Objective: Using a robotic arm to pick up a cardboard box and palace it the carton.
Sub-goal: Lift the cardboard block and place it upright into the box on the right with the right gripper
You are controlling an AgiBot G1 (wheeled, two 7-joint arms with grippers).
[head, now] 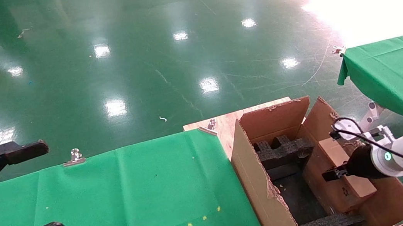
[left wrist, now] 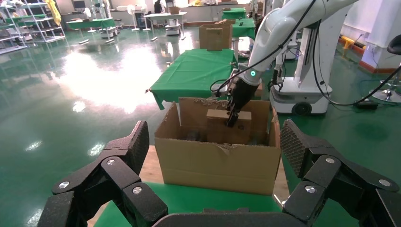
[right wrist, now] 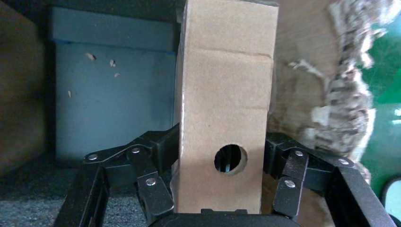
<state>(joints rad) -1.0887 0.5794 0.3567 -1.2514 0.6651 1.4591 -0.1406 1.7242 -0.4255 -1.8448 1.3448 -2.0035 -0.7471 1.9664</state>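
Inside the carton [head: 257, 183], our right gripper [right wrist: 220, 156] clamps the cardboard box [right wrist: 224, 109], which could snag on the black foam inserts [head: 282, 151] if we release it tilted; our left gripper [head: 21, 195] hangs open.

Bright overhead lamps dot the glossy floor [head: 180, 73] with reflections. Harsh white glare washes out its far right. The carton [right wrist: 113, 99] interior is dim

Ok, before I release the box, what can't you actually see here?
- Whether the cardboard box touches the carton's floor: in the right wrist view the box hides what lies beneath it.
- Right claw fingertips: box covers them.
- Carton's near end: cut off by the head view's edge.
- Left claw, parked open over the green table: its arm is out of frame.
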